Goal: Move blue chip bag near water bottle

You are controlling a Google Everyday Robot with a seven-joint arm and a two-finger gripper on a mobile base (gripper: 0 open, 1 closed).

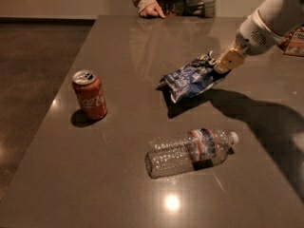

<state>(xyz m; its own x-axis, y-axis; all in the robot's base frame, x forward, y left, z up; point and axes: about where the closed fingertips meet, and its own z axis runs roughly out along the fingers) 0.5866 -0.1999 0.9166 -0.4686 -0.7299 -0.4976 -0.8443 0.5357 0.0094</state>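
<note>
Camera view showed us a dark, polished table (pixel 128 46) whose left edge ran from far to near, with dark floor (pixel 33 80) beyond it. The gripper (pixel 223 64) hung over the far right part of the table, its tan fingers clamped together on the right end of the blue chip bag (pixel 190 80). The bag sloped down to the left and cast a shadow just nearside, so it looked raised off the surface. A bare stretch of tabletop lay between the bag and the water bottle (pixel 187 152), which lay on its side near the middle, cap pointing right. The red can (pixel 89 95) stood upright near the left edge, well apart from both.

The white arm (pixel 270 20) was cut off by the right edge. At the far edge we saw only a person's midsection, hand (pixel 152 11) and sleeve. A packet (pixel 295 41) at the right edge was too cut off to identify.

The bag was crinkled, glossy foil. The bottle was clear ribbed plastic with a white cap and a label band. The tabletop reflected a lamp.
</note>
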